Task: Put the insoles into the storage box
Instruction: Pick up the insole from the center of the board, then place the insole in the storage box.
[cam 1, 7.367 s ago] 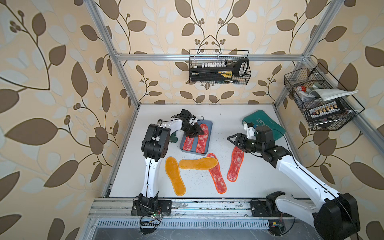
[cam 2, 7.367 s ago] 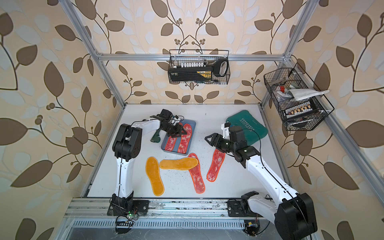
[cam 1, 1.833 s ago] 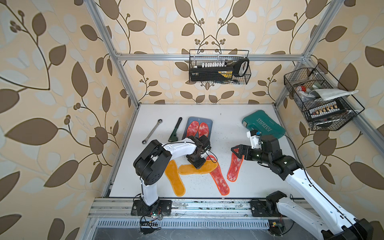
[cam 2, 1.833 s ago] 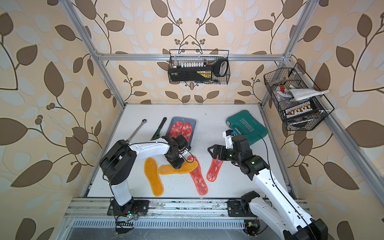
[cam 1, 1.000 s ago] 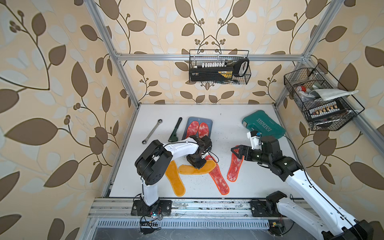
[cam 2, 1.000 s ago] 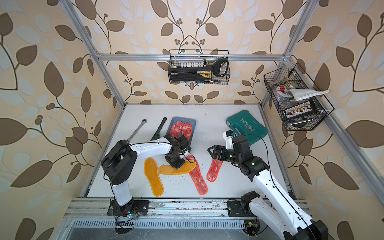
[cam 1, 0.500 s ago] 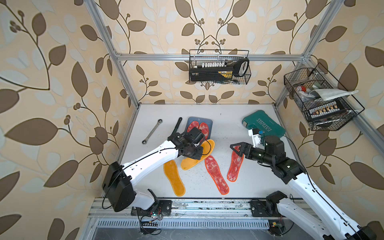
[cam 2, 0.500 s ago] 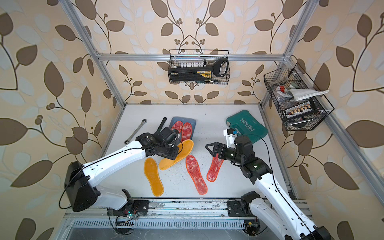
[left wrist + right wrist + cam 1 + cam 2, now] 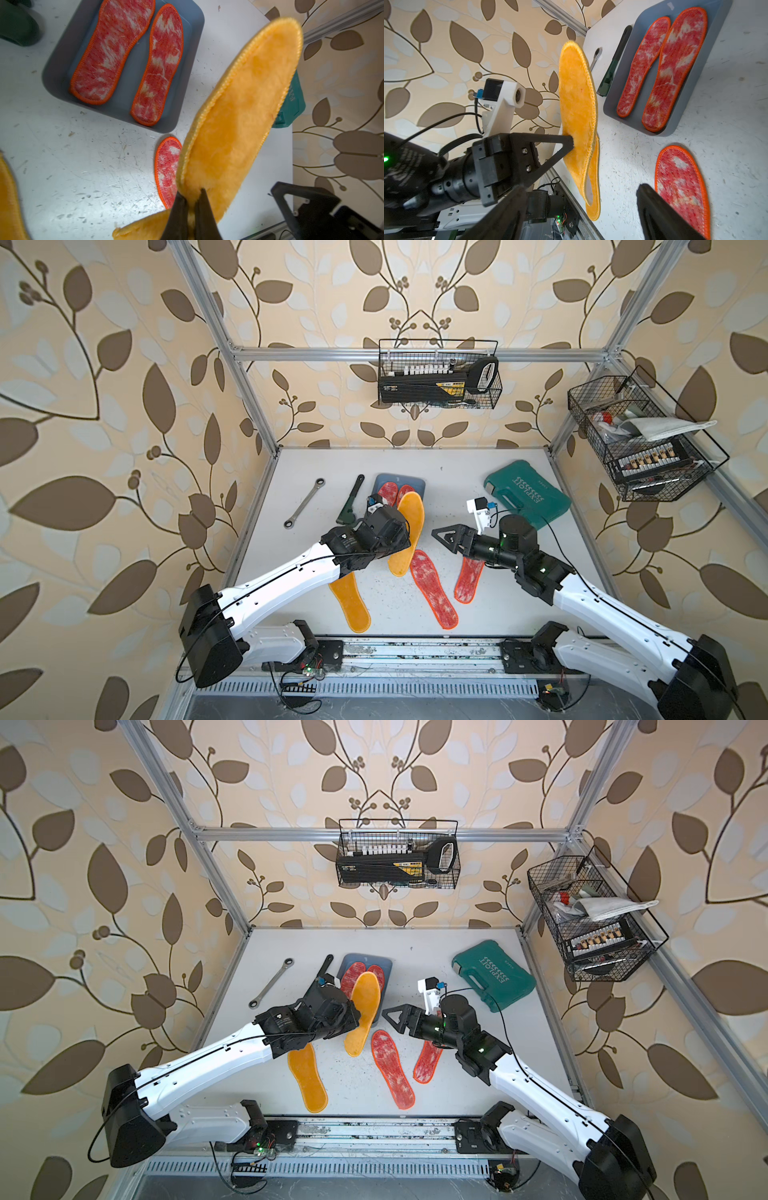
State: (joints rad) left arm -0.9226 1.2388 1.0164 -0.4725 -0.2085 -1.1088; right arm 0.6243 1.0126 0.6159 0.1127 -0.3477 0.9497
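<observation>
Yellow insole [image 9: 409,526] is hanging nearer the box [image 9: 412,481] than earlier; left pincer [image 9: 191,192] is clamping its edge, right pincer [image 9: 434,533] is gaping empty. Risk: limp toe snagging the box wall, flopping outside.

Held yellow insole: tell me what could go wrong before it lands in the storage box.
1. The left gripper pinches the yellow insole only by its edge, and it flops; it may slip or land folded.
2. The storage box already holds two red insoles side by side, so this one could overhang the rim.
</observation>
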